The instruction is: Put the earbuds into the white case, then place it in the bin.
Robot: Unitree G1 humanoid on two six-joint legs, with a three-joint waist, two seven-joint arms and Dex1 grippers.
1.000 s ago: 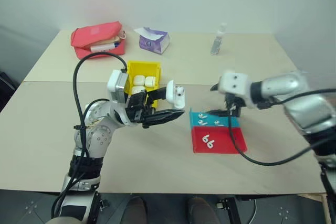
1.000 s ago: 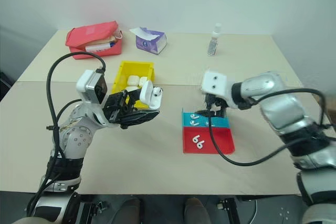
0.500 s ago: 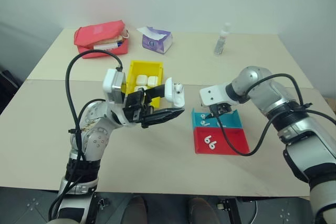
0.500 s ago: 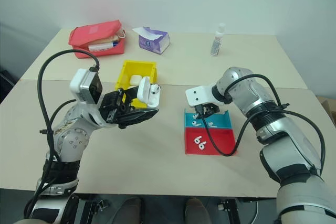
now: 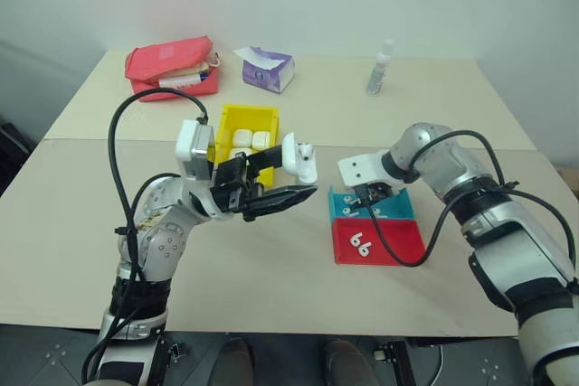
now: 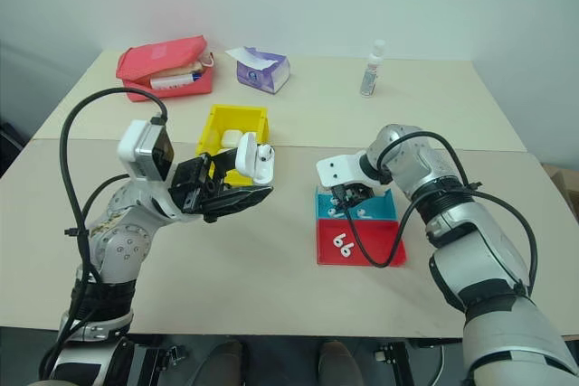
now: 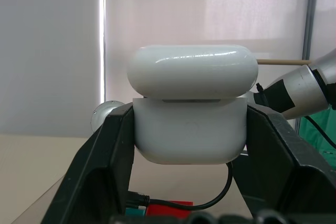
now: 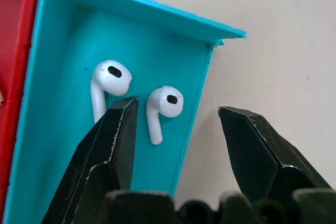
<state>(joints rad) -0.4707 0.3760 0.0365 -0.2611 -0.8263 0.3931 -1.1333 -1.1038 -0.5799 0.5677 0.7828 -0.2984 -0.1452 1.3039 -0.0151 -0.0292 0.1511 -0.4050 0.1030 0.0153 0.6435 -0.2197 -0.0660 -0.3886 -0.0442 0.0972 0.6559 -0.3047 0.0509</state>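
The yellow bin [image 5: 246, 129] stands on the beige worktop [image 5: 271, 277] and holds a few white cases like the task's one. To its right, two shallow trays touch each other: the teal tray [image 5: 398, 206], nearer the far side, holds three earbuds, two of them lying close together, and the red tray [image 5: 398, 243] in front of it holds another pair of earbuds [image 5: 359, 244]. The left gripper [image 5: 303, 180] grasps the white case [image 7: 190, 111] between its two fingers, above the worktop, between the bin and the trays; the case is upright and its lid is wide open. The right gripper [image 8: 178, 124] hangs just over the teal tray, with its fingers apart and holding nothing; one earbud lies between the fingertips, another beside one finger [image 8: 113, 140]. At the far side of the worktop there are a red pouch [image 5: 172, 66], a purple tissue box [image 5: 267, 70] and a small clear bottle [image 5: 378, 68]. A pale, plain wall stands behind the worktop.
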